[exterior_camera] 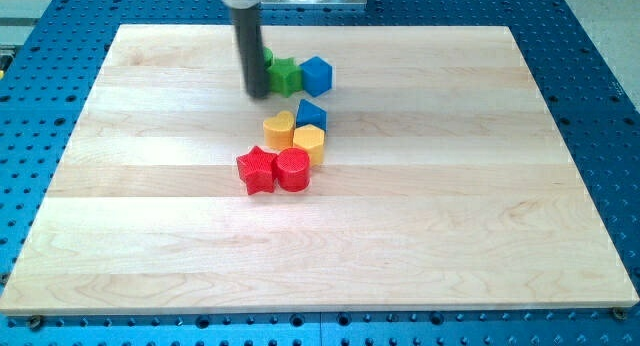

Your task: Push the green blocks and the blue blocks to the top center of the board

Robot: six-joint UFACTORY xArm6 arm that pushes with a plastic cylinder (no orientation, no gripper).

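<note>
My tip (257, 92) rests on the board near the view's top centre. It touches the left side of a green star block (286, 77). A second green block (267, 58) sits just behind the rod, mostly hidden by it. A blue cube (317, 75) sits against the green star's right side. A second blue block (311, 114), wedge-like, lies below them, apart from the tip.
A yellow heart block (279, 128) and a yellow hexagon block (309, 142) sit just under the lower blue block. A red star block (257, 170) and a red cylinder (292, 170) lie below those. The wooden board (150, 216) ends on a blue perforated table.
</note>
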